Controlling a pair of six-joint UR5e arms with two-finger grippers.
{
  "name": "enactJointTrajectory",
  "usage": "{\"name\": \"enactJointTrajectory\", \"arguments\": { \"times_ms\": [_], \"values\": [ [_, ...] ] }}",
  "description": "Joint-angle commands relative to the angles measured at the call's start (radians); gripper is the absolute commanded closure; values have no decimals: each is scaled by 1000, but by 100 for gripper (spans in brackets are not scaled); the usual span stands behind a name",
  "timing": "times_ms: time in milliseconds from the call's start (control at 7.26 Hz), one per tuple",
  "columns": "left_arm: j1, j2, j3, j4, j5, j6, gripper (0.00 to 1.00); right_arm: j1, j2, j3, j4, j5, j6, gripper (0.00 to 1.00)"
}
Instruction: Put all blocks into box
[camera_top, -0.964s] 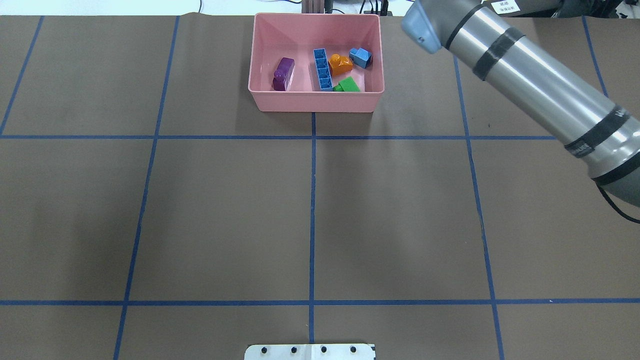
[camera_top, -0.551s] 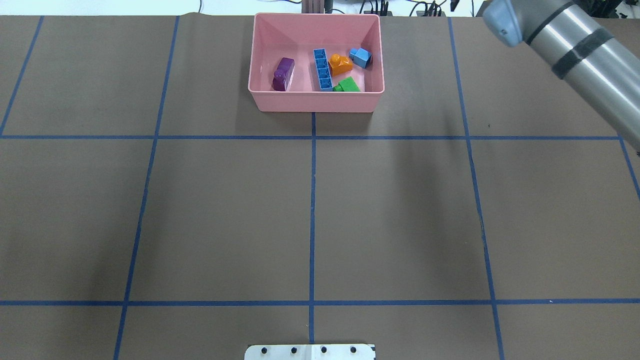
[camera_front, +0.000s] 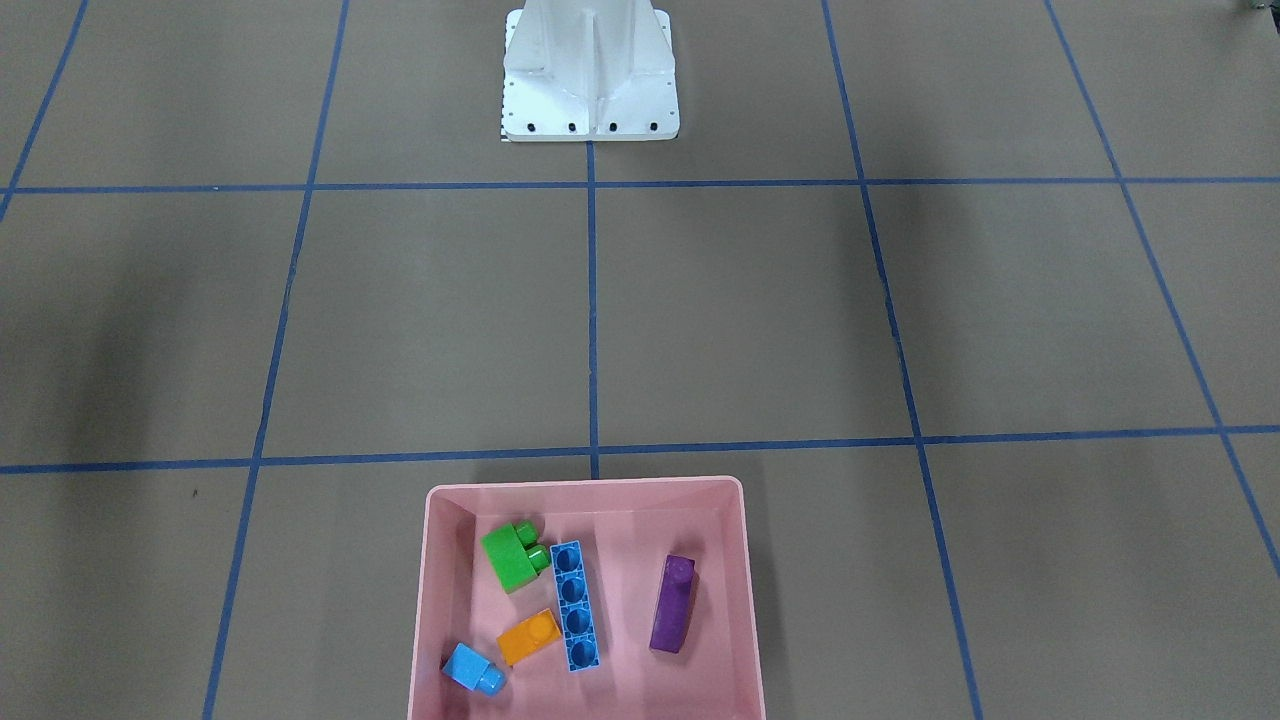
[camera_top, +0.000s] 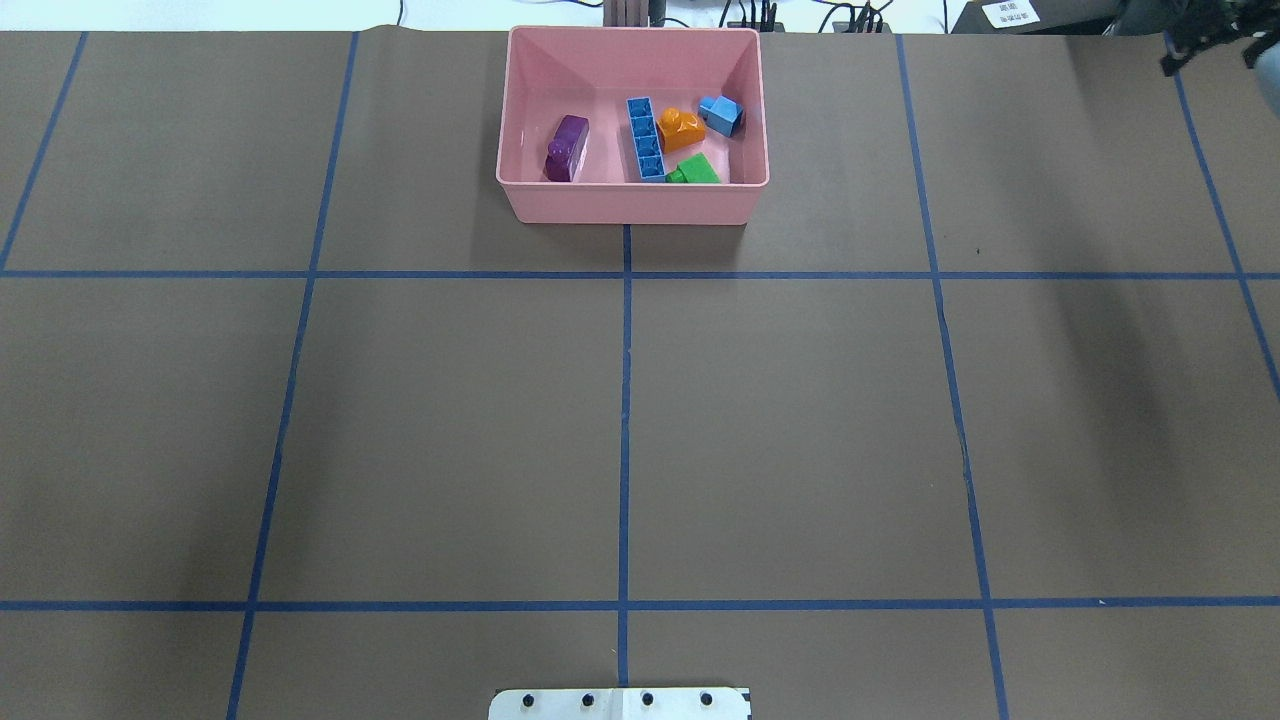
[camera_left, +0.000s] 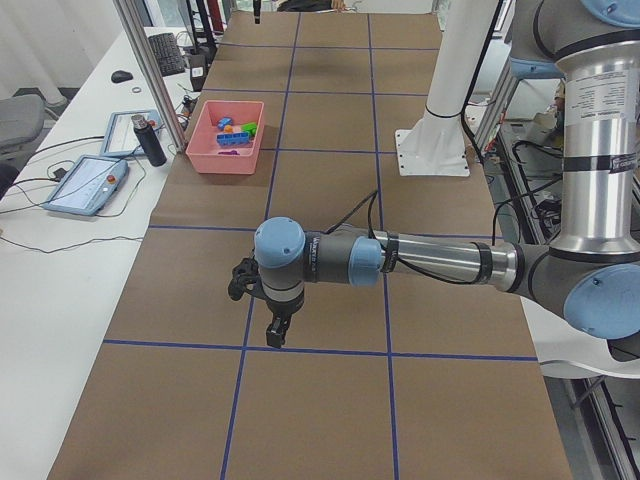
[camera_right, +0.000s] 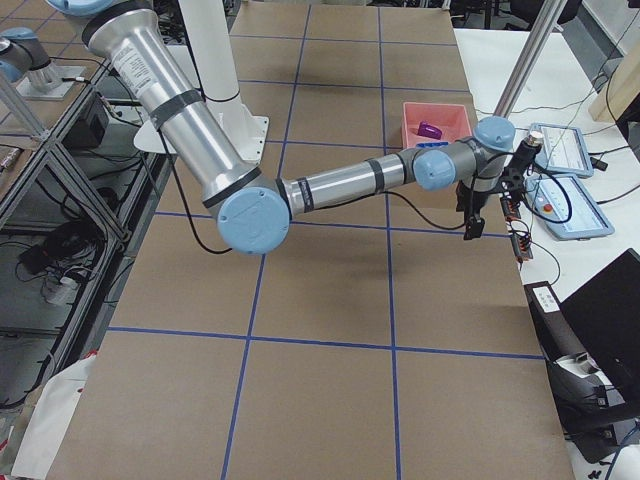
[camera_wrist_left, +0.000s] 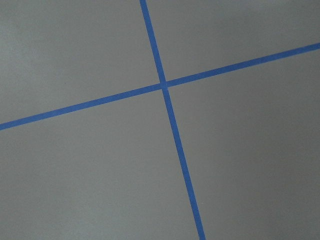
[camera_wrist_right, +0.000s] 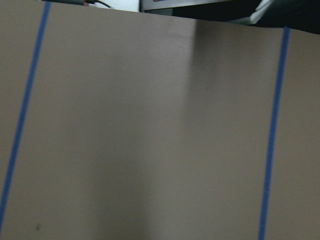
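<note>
Blocks (camera_top: 650, 140): all 5 inside pink box (camera_top: 630, 205), top ctr of overhead frame; L gripper (camera_left: 272, 335) & R gripper (camera_right: 470, 222) jaw state cannot be told; risk: low arm sweep could clip box wall.

Pink box (camera_top: 630, 205) holds all five blocks (camera_top: 647, 138); purple one (camera_top: 567, 148) lies apart from the rest
</note>
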Motion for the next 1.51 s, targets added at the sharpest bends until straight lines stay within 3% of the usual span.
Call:
{"name": "enactJointTrajectory", "arguments": {
  "times_ms": [0,413,1377],
  "values": [
    [-2,3,-20,-3,-5,2,0,82,-253,124,4,-4,-121,0],
    [-2,33,-38,-1,-3,-6,0,82,-535,367,-8,-11,-109,0],
    [-2,34,-40,-1,-3,-6,0,79,-564,396,9,-1,-98,0]
  ]
}}
